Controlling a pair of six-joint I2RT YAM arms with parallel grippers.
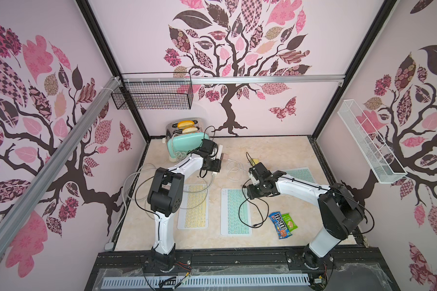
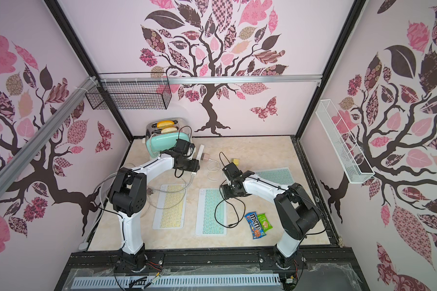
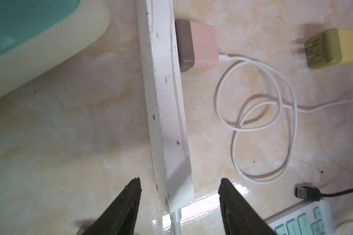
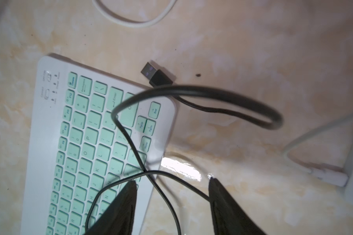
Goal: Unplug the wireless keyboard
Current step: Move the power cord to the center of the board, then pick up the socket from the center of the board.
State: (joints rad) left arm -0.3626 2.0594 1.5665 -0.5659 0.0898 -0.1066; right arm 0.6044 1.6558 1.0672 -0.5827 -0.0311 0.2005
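Observation:
The mint-green wireless keyboard (image 1: 235,211) (image 4: 86,142) lies flat at the table's middle. A black USB plug (image 4: 157,76) (image 3: 303,192) lies loose on the table just off the keyboard's far corner. Its thin black cable (image 4: 130,140) loops over the keys. My right gripper (image 4: 172,181) (image 1: 247,194) hangs open over that corner, and the cable crosses between its fingers without being pinched. My left gripper (image 3: 179,181) (image 1: 214,168) stands open astride the cord end of the white power strip (image 3: 165,101) and does not touch it.
A pink charger (image 3: 200,46) with a coiled white cable (image 3: 253,114) sits plugged in the strip. An olive charger (image 3: 332,48) lies loose. A mint toaster (image 1: 187,141) stands behind. A yellow keyboard (image 1: 193,209), another mint keyboard (image 1: 300,173) and snack packs (image 1: 280,225) lie around.

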